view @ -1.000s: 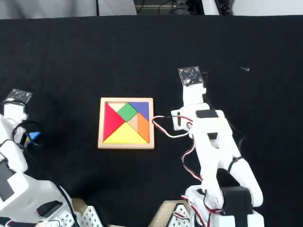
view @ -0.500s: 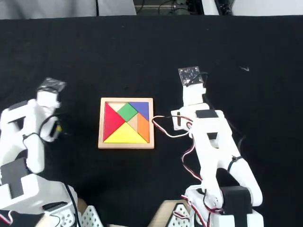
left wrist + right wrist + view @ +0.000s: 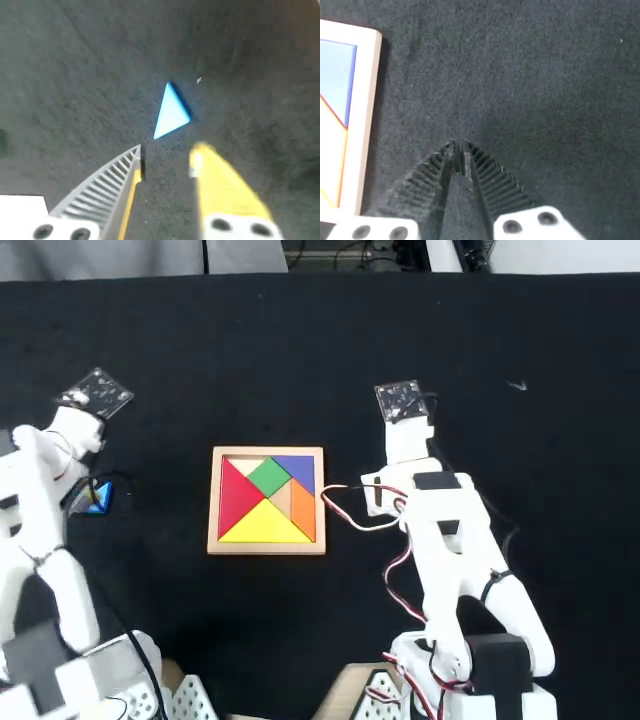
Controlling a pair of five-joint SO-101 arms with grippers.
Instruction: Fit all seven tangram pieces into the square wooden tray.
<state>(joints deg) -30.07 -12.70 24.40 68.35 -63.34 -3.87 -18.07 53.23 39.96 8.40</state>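
my left fingers (image 3: pixel 167 150) stand wide apart with nothing between them, one grey and ribbed, the other yellow. they hang above the black worktop (image 3: pixel 500 360). the small light-blue triangle (image 3: pixel 171 113) lies flat on the cloth just beyond their tips, touching neither. seen from above, that triangle sits well to the left of the square wooden tray (image 3: pixel 266 549), close beside my left arm (image 3: pixel 40 490). my right fingers (image 3: pixel 458 147) are pressed together, tip to tip, holding nothing. they are low over bare cloth just off the tray's right edge, and my right arm (image 3: pixel 450 530) stretches alongside that side of the tray. inside the tray lie a red triangle (image 3: pixel 237 497) on the left, a yellow triangle (image 3: pixel 265 524) along the near edge, a green square (image 3: pixel 269 476) at the top middle, a blue piece (image 3: pixel 297 468) in the top right corner and an orange piece (image 3: pixel 304 508) down the right side. two pale patches are also there, one in the top left corner and one near the middle. i cannot tell whether they are pieces or bare tray floor.
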